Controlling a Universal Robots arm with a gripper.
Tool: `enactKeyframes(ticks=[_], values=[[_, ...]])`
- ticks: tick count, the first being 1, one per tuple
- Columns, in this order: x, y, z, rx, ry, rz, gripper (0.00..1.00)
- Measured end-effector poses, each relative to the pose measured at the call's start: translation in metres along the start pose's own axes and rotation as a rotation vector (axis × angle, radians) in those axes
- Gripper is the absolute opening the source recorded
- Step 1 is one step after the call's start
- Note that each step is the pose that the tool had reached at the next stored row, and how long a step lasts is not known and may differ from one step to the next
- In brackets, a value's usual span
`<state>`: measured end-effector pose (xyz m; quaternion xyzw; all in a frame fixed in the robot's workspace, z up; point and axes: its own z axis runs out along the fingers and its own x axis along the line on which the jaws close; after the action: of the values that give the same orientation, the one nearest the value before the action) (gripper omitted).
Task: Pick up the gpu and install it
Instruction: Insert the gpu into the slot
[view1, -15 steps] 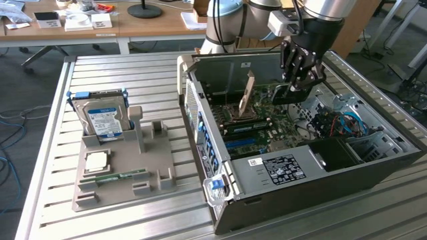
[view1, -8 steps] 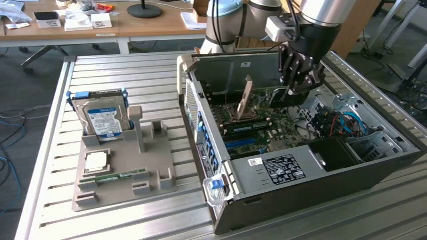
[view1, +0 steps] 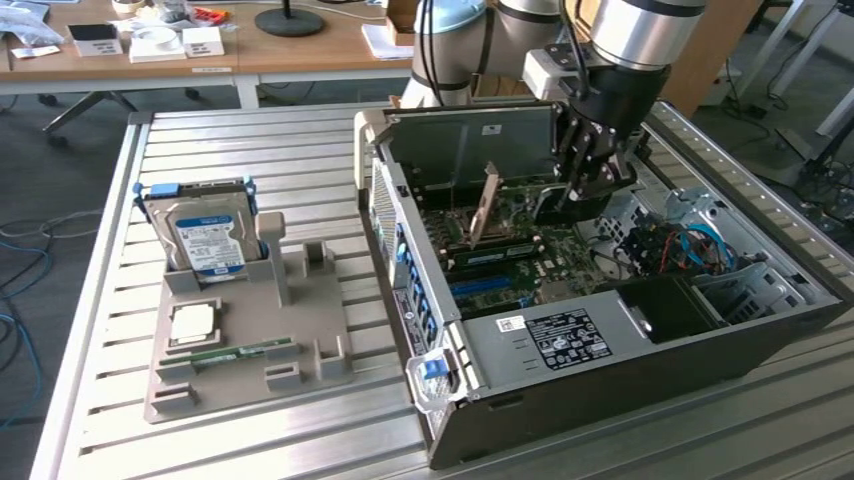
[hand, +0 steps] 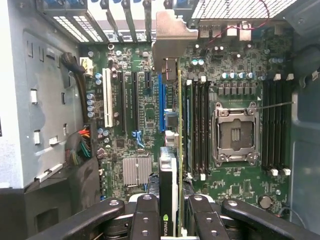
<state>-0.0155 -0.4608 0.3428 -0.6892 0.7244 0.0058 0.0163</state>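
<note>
Here, claw (hand: 172, 206) clamped on the edge-on gpu (hand: 168, 170) over the motherboard (hand: 235, 186), its fan face hidden.

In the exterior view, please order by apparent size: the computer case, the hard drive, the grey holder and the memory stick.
Largest to smallest:
computer case
grey holder
hard drive
memory stick

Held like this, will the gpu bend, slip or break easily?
Probably stiff: the gpu runs straight from the gripper to its metal bracket. Likely fragile: its thin green board edge is bare. It may pivot, being gripped at one end.
</note>
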Motion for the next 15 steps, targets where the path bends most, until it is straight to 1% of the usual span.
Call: enactKeyframes(ticks=[5, 10, 15], values=[[0.0, 0.0004, 0.0002, 0.0, 0.0002, 0.0, 0.27], [-0.0007, 0.004, 0.0034, 0.0001, -0.0001, 0.0, 0.27], [-0.0006, 0.0042, 0.0037, -0.0001, 0.0001, 0.0, 0.27]])
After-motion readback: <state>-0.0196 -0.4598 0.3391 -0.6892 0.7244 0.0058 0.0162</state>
